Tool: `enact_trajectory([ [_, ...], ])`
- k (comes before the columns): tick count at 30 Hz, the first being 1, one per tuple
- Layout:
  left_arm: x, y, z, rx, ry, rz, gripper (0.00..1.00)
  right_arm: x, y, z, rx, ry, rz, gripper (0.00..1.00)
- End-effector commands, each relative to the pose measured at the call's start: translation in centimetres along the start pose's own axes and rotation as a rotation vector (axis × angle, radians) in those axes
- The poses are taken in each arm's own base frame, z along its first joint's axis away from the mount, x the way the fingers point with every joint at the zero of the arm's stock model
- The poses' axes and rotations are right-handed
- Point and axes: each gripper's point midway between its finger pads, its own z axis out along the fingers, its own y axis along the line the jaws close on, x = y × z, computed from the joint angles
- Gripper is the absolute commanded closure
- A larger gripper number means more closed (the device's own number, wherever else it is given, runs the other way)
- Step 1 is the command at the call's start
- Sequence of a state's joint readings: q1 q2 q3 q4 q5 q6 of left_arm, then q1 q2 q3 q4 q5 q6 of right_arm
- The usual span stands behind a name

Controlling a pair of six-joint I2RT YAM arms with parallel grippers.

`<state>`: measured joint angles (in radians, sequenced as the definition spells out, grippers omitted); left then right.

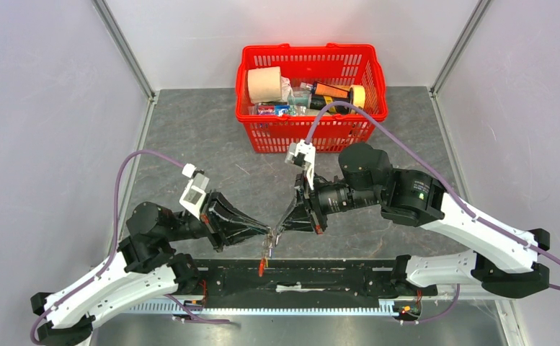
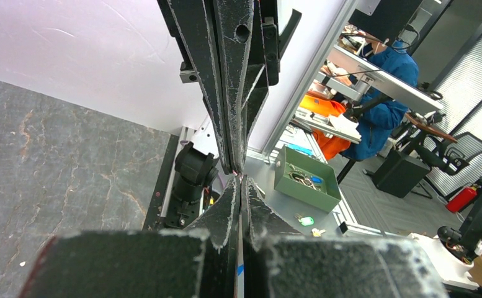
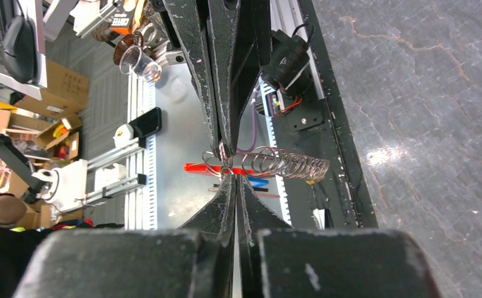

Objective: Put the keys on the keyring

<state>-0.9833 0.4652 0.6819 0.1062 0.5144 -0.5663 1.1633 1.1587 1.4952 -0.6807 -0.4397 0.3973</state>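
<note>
The left end effector (image 3: pixel 224 148) and right end effector (image 3: pixel 234 181) both pinch the keyring (image 3: pixel 281 162). Expect a light, springy coil; take hold at its stiffer end loop.

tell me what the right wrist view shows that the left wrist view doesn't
Only the right wrist view: the keyring, its silvery coil and red strap right where the fingertips meet. Only the left wrist view: a green tray and a person in blue beyond the table; no coil is visible there. Both: the left gripper and right gripper, shut and tip to tip, over the grey table.
</note>
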Motion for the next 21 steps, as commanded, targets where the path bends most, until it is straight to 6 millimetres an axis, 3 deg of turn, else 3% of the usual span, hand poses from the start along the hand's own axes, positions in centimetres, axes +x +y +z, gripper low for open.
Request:
enact_trajectory([
  [1, -3.3, -1.6, -0.1, 0.037, -0.103, 0.083, 0.98, -1.6, 1.4, -0.2, -0.052, -0.052, -0.026, 1.00],
  [19, -5.7, -2.5, -0.2, 0.091, -0.259, 0.147, 0.98, -0.7, 2.3, 1.0, -0.175, -0.095, 0.014, 1.00],
  [21, -5.8, -2.7, -0.3, 0.102, -0.271, 0.146, 0.98, -0.8, 2.3, 0.7, -0.167, -0.108, 0.010, 0.90],
])
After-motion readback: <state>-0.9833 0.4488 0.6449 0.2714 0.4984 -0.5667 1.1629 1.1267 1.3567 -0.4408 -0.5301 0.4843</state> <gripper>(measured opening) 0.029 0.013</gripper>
